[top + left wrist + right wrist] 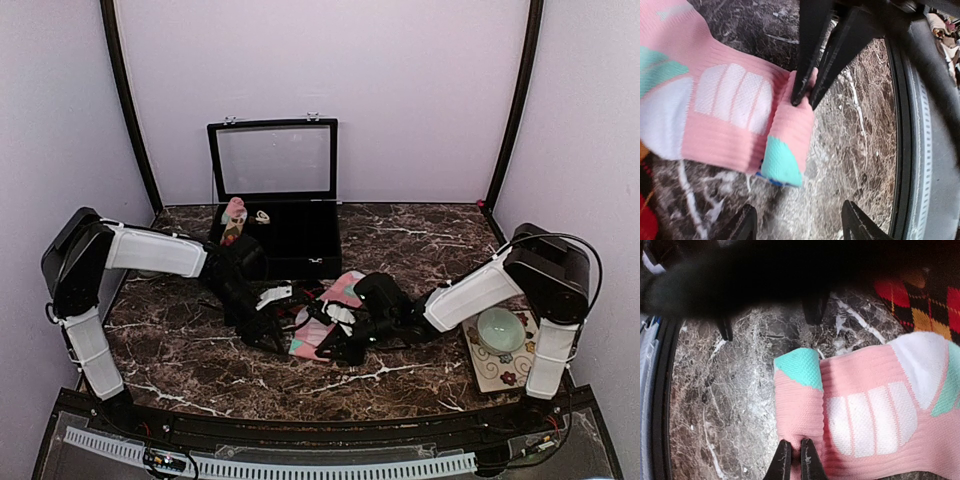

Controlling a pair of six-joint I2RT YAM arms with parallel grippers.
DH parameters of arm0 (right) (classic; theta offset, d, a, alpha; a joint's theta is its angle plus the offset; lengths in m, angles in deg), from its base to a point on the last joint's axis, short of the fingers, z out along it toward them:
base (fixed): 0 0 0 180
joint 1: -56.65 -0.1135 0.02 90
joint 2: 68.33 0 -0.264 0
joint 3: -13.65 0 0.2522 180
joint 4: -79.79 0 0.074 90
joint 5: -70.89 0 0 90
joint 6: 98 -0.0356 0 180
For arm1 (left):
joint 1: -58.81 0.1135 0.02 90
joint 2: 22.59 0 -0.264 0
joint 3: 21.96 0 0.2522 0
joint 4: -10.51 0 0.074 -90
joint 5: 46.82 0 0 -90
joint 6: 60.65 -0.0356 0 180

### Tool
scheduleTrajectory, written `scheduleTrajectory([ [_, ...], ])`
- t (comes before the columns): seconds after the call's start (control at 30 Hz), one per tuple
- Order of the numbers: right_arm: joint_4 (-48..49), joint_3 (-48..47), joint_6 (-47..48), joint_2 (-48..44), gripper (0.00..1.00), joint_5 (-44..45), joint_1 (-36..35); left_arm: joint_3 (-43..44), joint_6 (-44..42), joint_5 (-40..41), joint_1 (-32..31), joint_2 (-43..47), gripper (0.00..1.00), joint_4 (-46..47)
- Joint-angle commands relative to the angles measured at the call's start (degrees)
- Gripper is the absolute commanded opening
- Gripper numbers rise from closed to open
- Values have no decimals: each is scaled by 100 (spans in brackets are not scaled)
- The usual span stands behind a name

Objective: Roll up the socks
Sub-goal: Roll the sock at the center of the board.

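Top: we see the pink ribbed-knit sock with teal and white patches (345, 290) flat mid dark marbled surface (180, 350), between both arms. Left wrist: left tool (800, 220) gapes empty over the stone, probably free to regrip. The sock's soft end is folded over. Right wrist: right tool (796, 460) pinches that fold, pinning the roll's start. The black argyle sock with red and orange diamonds (925, 300) lies alongside.
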Motion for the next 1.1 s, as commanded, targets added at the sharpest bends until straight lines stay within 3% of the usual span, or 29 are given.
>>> scheduleTrajectory([
  [0.0,-1332,-17,-1177,357,0,-629,153,-255,-393,277,29,568,60,283],
  [0.2,-1912,-186,-2100,562,0,-973,166,-247,-728,-45,-192,675,54,223],
  [0.37,-1744,-109,-2802,625,0,-1367,189,-419,-1148,353,-795,667,51,509],
  [0.6,-1883,-286,-3188,884,0,-1535,298,-510,-1487,940,-1184,561,50,1115],
  [1.07,-1659,-140,-3483,933,0,-1605,419,-698,-2020,1494,-1280,288,48,1583],
])
